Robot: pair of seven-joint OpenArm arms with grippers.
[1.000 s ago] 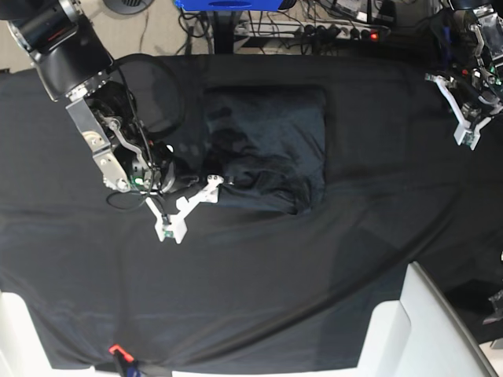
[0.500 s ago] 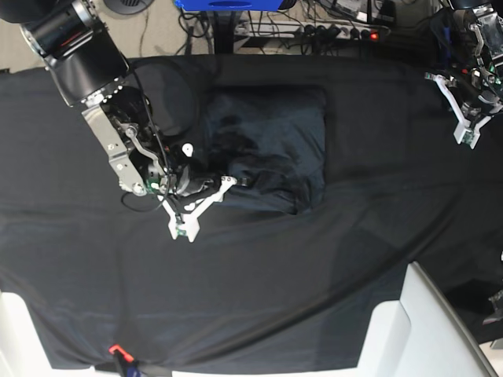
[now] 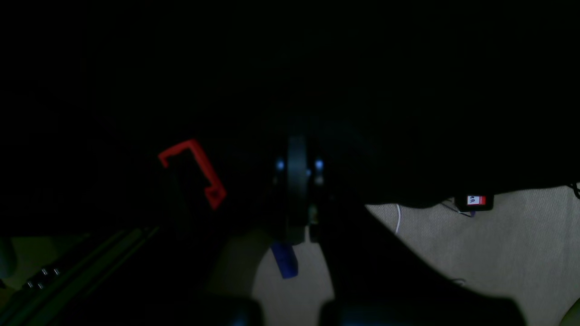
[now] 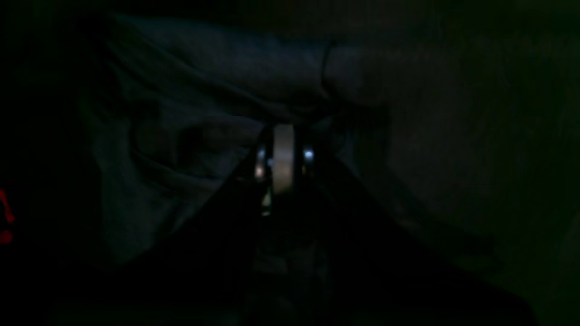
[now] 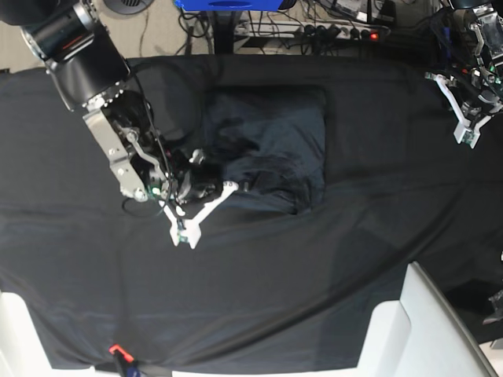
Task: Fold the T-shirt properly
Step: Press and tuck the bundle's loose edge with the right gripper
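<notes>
The dark grey T-shirt (image 5: 271,141) lies as a folded rectangle at the back middle of the black cloth (image 5: 330,267). Its lower left corner is rumpled. My right gripper (image 5: 182,232), with white fingers, sits on that corner, and its jaws meet at the tips. In the right wrist view, the shut right gripper (image 4: 283,156) has folds of the shirt (image 4: 181,113) gathering at its tips. I cannot tell whether fabric is pinched. My left gripper (image 5: 468,141) is shut and empty at the table's far right edge. The left wrist view (image 3: 297,181) shows it over dark cloth and floor.
White structures stand at the front right (image 5: 424,330) and front left (image 5: 16,338). A red clamp (image 5: 115,348) holds the cloth's front edge. Another red clamp (image 3: 195,170) shows in the left wrist view. Cables and a power strip (image 5: 330,31) lie on the floor behind the table.
My right arm has moved right, toward the shirt's lower left corner, with its jaws together. The shirt's left side looks more rumpled. The left arm has not moved.
</notes>
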